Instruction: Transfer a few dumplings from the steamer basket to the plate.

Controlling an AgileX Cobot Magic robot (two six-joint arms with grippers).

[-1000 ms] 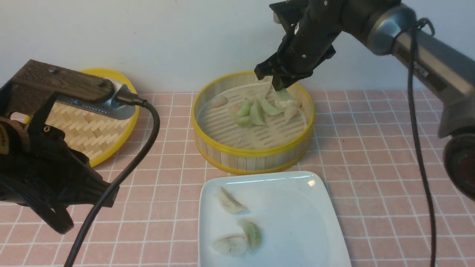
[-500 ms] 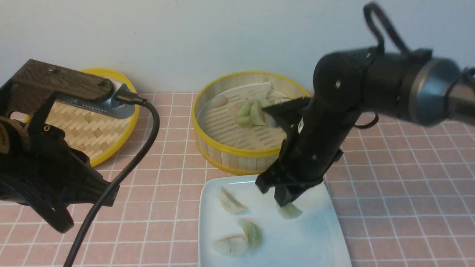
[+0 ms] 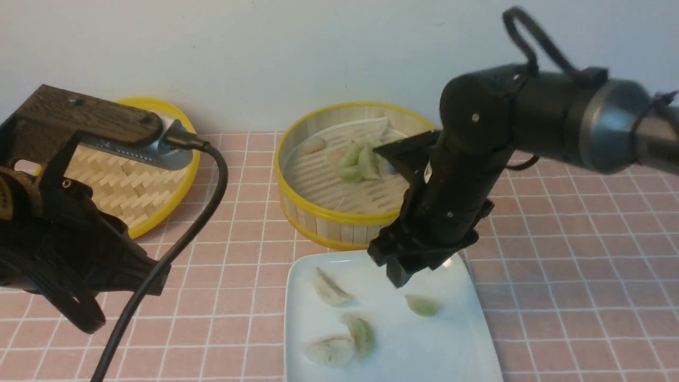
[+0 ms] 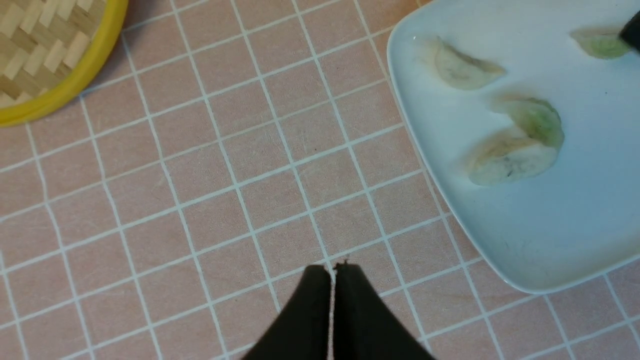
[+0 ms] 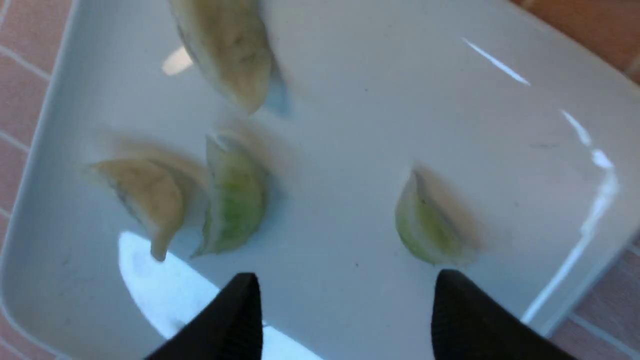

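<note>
1. Right gripper (image 5: pixel 347 295): jaws spread wide, nothing gripped; held just above the plate (image 3: pixel 382 265), presumably so that a dumpling can be set down gently and cleared without a drag.
2. Left gripper (image 4: pixel 332 270): jaws closed, nothing between them; kept off to the plate's left side, likely so that the working arm is not obstructed.
3. Four dumplings are seated on the plate. The lone green dumpling (image 3: pixel 423 305) is set apart on the right, probably to avoid sticking. The other green dumpling (image 3: pixel 362 335) and a cream dumpling (image 3: pixel 331 351) are bunched close; another cream dumpling (image 3: pixel 330 288) is placed nearer the basket.
4. More dumplings are left in the steamer basket (image 3: pixel 339 231), green ones clustered, a pinkish one (image 3: pixel 313 144) apart. Part of the basket is hidden by the right arm.
5. Basket is stood directly behind the plate, so transfers are kept short. Woven lid (image 3: pixel 124 185) is parked left, leaving the basket accessible.
6. "A few" looks met; if more are wanted, a lift back to the basket is needed.
</note>
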